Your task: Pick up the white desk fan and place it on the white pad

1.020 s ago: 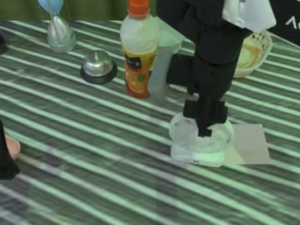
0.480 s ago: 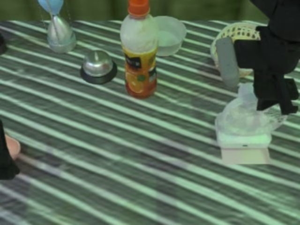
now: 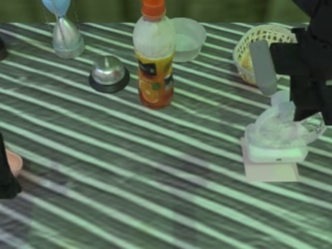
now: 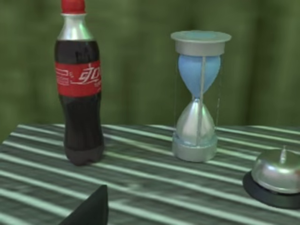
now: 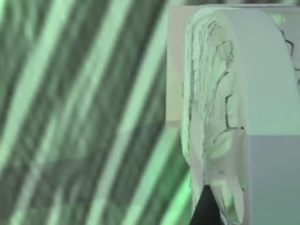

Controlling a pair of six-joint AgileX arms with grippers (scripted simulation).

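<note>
Right gripper [image 3: 311,111] is seen at the right side of the table, hanging over the back of the white desk fan [image 3: 277,136]; whether its fingers are closed on the fan or spread apart cannot be told, since they are hidden behind the black wrist. Fan is found over the white pad [image 3: 270,168], its rectangular base [image 3: 276,153] covering most of the sheet, with only the near strip of pad left bare. Whether the base is fully seated cannot be told.

Fan is judged light and stiff, a thin plastic shell. Grille face is judged fragile and likely to flex if pinched; smooth plastic may slip. A hold is best taken at the solid rear housing or the base, not across the grille.

Left gripper [image 3: 6,179] is parked at the left edge of the table, near a cola bottle [image 4: 79,89] and hourglass [image 4: 198,96].
</note>
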